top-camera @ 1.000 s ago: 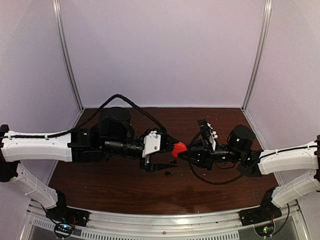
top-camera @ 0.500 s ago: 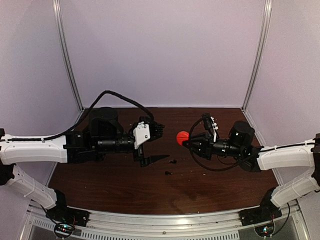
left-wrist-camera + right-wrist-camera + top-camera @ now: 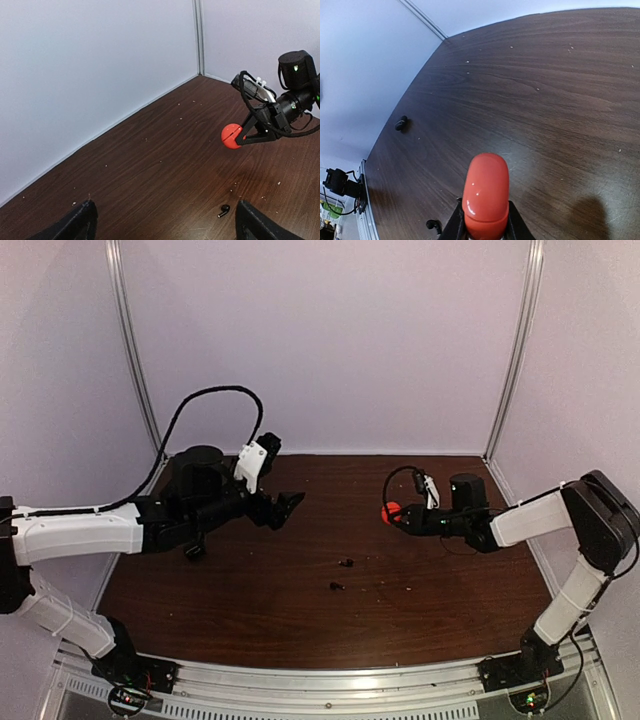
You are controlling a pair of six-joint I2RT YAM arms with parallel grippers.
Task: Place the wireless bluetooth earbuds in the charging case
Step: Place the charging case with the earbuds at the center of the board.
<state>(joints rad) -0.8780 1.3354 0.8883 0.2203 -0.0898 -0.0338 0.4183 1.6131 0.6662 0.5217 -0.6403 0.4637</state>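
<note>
Right gripper (image 3: 394, 514) clamps the red charging case (image 3: 232, 136) aloft at two o'clock; left gripper (image 3: 287, 506), ten o'clock, gapes empty. Black earbuds (image 3: 346, 563) lie central on the counter (image 3: 250, 610) (tiny, slick): a pinch could flick them away.

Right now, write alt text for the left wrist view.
The right gripper holds a red charging case above the table. A black earbud lies on it nearer the camera; the open left gripper's fingers show at the bottom corners.
</note>
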